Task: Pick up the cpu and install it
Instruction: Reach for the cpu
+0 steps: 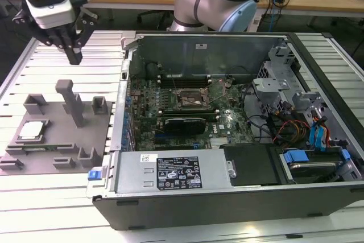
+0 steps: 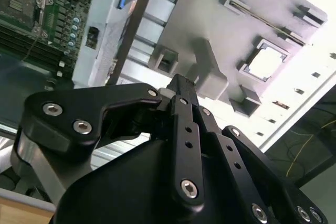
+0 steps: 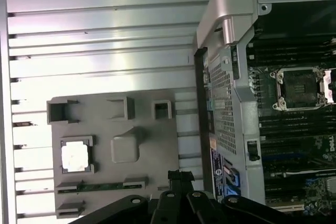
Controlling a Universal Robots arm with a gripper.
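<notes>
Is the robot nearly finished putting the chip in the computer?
Not yet. Nothing looks done: the cpu lies in its grey tray, and the socket on the motherboard looks empty. The gripper hangs above the tray, shut, holding nothing. Picking up and installing are both left.

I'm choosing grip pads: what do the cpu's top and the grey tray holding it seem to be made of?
The cpu top looks like bare metal: silvery-white, glaring brightly in both wrist views, probably a smooth plated lid. The grey tray looks like matte plastic: even colour, no shine, blocky moulded-looking posts and pockets.
</notes>
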